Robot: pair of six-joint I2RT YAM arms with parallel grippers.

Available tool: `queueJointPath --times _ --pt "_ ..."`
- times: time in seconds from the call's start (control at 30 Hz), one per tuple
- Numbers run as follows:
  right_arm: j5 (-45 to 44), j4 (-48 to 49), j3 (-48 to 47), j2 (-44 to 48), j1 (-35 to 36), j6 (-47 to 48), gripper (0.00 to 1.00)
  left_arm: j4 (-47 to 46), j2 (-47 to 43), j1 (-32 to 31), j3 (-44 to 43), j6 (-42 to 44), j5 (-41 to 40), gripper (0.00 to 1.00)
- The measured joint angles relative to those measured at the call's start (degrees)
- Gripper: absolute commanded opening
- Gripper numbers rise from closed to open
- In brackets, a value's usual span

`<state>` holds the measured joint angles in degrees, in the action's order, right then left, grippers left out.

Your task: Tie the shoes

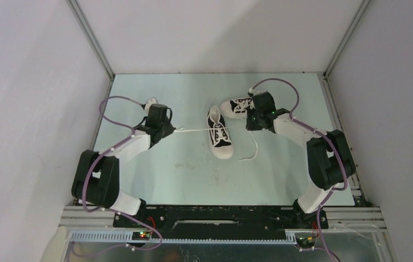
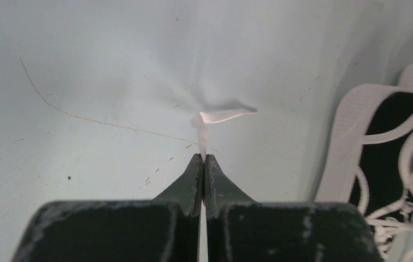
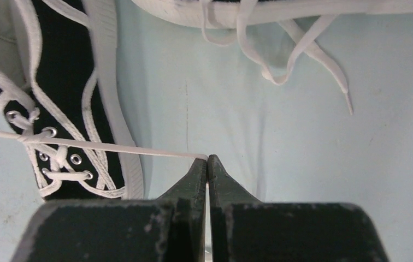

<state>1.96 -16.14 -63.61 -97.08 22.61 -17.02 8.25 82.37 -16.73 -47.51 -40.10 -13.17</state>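
Two black sneakers with white toe caps lie mid-table. The nearer shoe [image 1: 220, 135] points its toe at the arms. The second shoe [image 1: 236, 107] lies behind it, partly hidden by my right gripper. My left gripper [image 1: 172, 131] is shut on a white lace [image 1: 193, 130] pulled taut leftward from the nearer shoe. In the left wrist view the gripper [image 2: 203, 158] pinches the lace [image 2: 218, 115] beside that shoe [image 2: 382, 158]. My right gripper [image 1: 249, 124] [image 3: 207, 159] is shut on that shoe's other lace [image 3: 111, 146], taut from its eyelets [image 3: 48, 132].
The second shoe's sole [image 3: 281, 10] and its loose laces [image 3: 281, 68] lie just beyond my right fingers. A slack lace tail [image 1: 252, 148] trails on the pale green mat [image 1: 182, 174]. White walls close in the left, right and back sides.
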Motion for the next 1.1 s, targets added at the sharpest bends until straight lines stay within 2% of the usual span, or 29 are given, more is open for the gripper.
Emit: queueJointPath --times 0.27,0.43,0.5,0.57,0.6,0.7,0.83,1.0,1.03,1.07,1.1 --pt "-0.48 -1.99 0.0 -2.38 0.37 -1.44 0.0 -0.5 6.29 0.5 0.39 -0.17 2.69 0.0" --pt "-0.7 -1.09 -0.02 -4.31 2.91 -1.2 0.0 -0.33 9.6 -0.46 -0.92 2.89 6.36 0.0" --pt "-0.42 -0.83 -0.02 -5.81 3.74 -1.31 0.0 0.68 12.46 -2.14 -3.41 4.15 7.34 0.06" --pt "0.0 -0.7 -0.02 -7.39 4.39 -1.57 0.0 1.05 15.67 -4.5 -6.23 5.11 8.55 0.22" --pt "0.24 -0.68 -0.02 -8.09 4.66 -1.64 0.0 0.98 16.76 -5.46 -7.04 5.53 9.31 0.27" --pt "0.81 -0.39 -0.04 -8.92 5.49 -1.84 0.0 0.59 17.62 -7.34 -7.37 6.21 10.95 0.55" --pt "1.36 -0.48 -0.07 -8.94 6.36 -1.86 0.0 -0.66 16.39 -7.58 -6.64 7.28 11.89 0.74" --pt "1.97 -0.44 -0.09 -8.94 6.67 -1.6 0.02 -0.9 9.99 -7.61 -1.57 10.29 11.61 0.77" --pt "2.1 -0.44 -0.09 -8.94 6.58 -1.49 0.04 -0.92 8.79 -7.72 -0.98 11.39 11.41 0.77" --pt "2.4 -0.5 -0.09 -8.94 6.1 -1.33 0.09 -1.09 5.88 -8.66 -0.48 16.06 9.77 0.77" --pt "2.4 -0.5 -0.09 -8.94 6.08 -1.31 0.14 -1.14 5.81 -8.7 -0.48 16.24 9.73 0.77"
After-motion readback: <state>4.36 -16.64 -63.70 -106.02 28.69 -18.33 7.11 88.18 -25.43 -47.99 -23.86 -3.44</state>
